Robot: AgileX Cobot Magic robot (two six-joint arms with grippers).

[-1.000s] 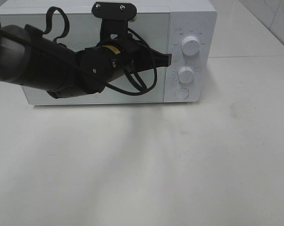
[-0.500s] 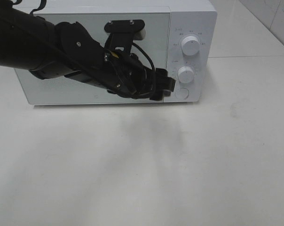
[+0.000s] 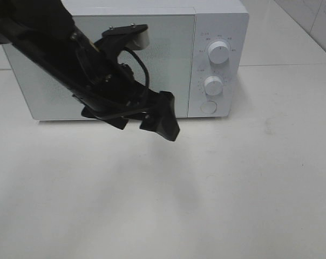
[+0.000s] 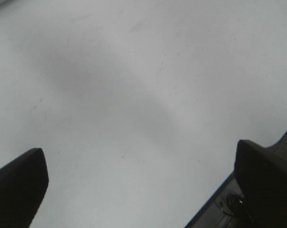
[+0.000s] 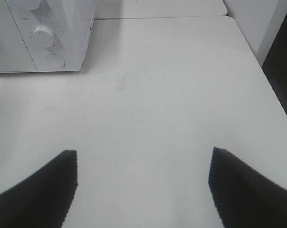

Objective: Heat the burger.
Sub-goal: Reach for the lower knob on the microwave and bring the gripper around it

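A boxy white microwave oven [image 3: 217, 21] with a pale grey, finely speckled door panel [image 3: 168, 65] and white round dials [image 3: 219, 52] stands on a plain matte white tabletop [image 3: 233, 189]. The jointed robot arm [image 3: 87, 75] and the left gripper [image 4: 141, 190] are black, and a soft grey shadow mottles the tabletop.

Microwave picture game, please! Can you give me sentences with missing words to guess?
The microwave has its door ____.
Its panel has ____ round knobs.
The left tool is ____ and holds nothing.
Missing words: shut; two; open.
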